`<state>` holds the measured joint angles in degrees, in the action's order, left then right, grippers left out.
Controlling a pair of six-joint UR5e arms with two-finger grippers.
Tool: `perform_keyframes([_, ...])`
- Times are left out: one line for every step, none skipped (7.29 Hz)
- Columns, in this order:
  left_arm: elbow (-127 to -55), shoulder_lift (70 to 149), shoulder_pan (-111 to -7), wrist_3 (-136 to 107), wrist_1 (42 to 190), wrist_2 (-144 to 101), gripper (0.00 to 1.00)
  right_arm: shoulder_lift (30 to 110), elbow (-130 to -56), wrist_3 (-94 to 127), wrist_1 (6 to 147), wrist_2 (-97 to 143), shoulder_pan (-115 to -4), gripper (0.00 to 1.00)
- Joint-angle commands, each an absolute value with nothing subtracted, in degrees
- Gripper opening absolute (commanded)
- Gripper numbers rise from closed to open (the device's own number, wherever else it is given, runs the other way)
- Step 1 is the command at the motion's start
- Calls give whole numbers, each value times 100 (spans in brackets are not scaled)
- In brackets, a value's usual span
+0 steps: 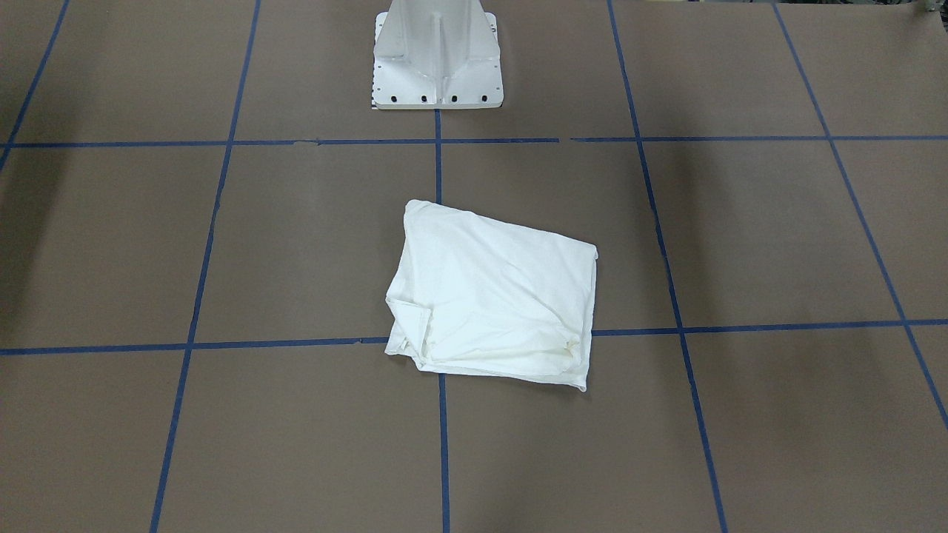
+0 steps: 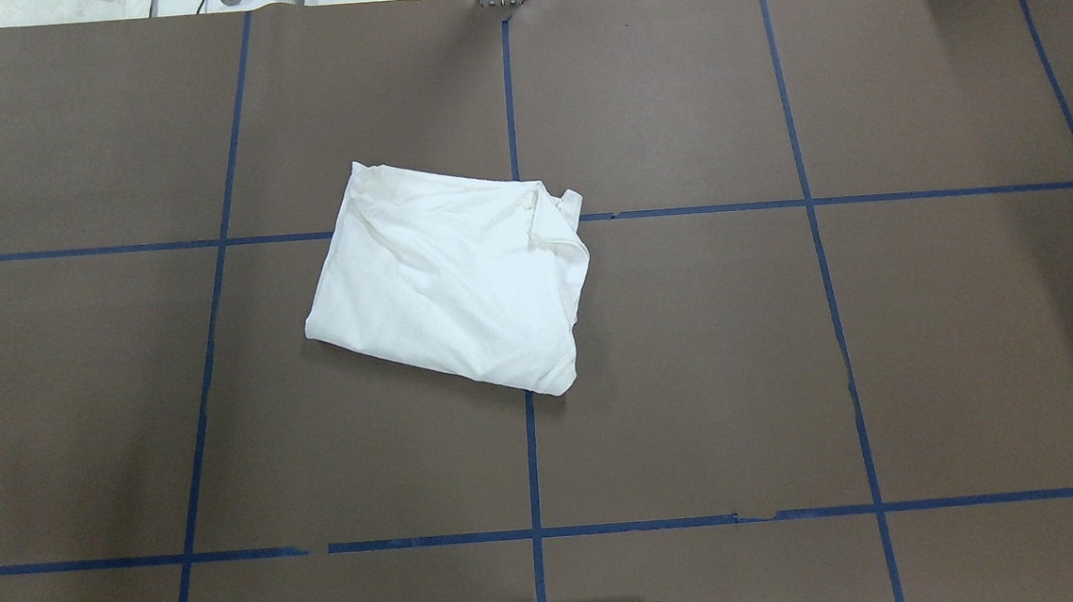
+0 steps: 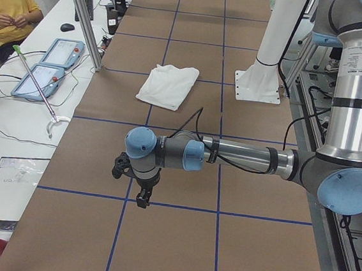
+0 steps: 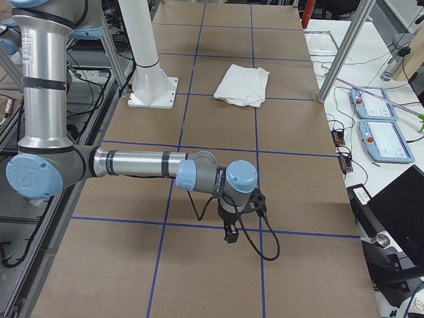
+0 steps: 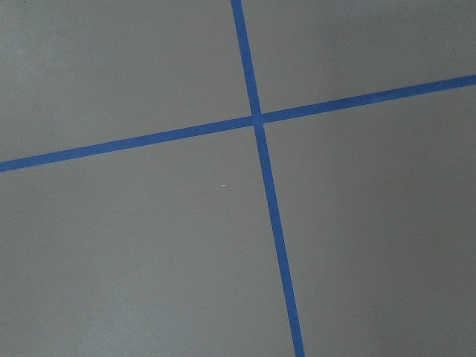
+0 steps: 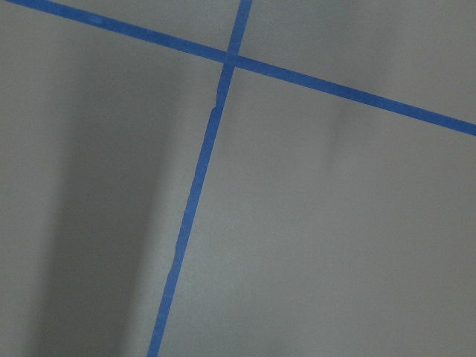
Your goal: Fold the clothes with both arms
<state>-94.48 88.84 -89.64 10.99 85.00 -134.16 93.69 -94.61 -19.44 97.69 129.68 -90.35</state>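
Note:
The white T-shirt (image 2: 450, 279) lies folded into a compact, slightly skewed rectangle near the table's middle; it also shows in the front-facing view (image 1: 496, 296) and both side views (image 3: 168, 85) (image 4: 244, 84). No printed text or label shows on the shirt. The left gripper (image 3: 141, 199) hangs low over the table far from the shirt, at the table's left end. The right gripper (image 4: 230, 235) hangs low at the right end. Both show only in the side views, so I cannot tell whether they are open or shut. The wrist views show only brown table and blue tape.
The white pedestal base (image 1: 437, 66) stands at the robot's edge of the table. Blue tape lines (image 2: 531, 434) grid the brown surface. A person in yellow (image 3: 7, 10) sits beside teach pendants (image 3: 46, 65). A metal post (image 3: 83, 17) stands at the far edge.

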Motion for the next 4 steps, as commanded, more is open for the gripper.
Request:
perform_keyframes([-9448, 8816, -8974, 1099, 8499, -13412, 100, 9369, -9492, -1951, 9765, 12964, -9035, 100])
perform_keyframes([-9448, 8746, -8965, 1099, 8499, -13412, 100, 9369, -9466, -1942, 9765, 12973, -9035, 100])
perform_keyframes([-9448, 8693, -8965, 1099, 8499, -13412, 100, 9378, -9431, -1934, 9773, 12981, -9035, 100])
perform_keyframes([-9448, 8631, -8965, 1099, 8499, -13412, 100, 9378, -9439, -1942, 9773, 12981, -9035, 100])
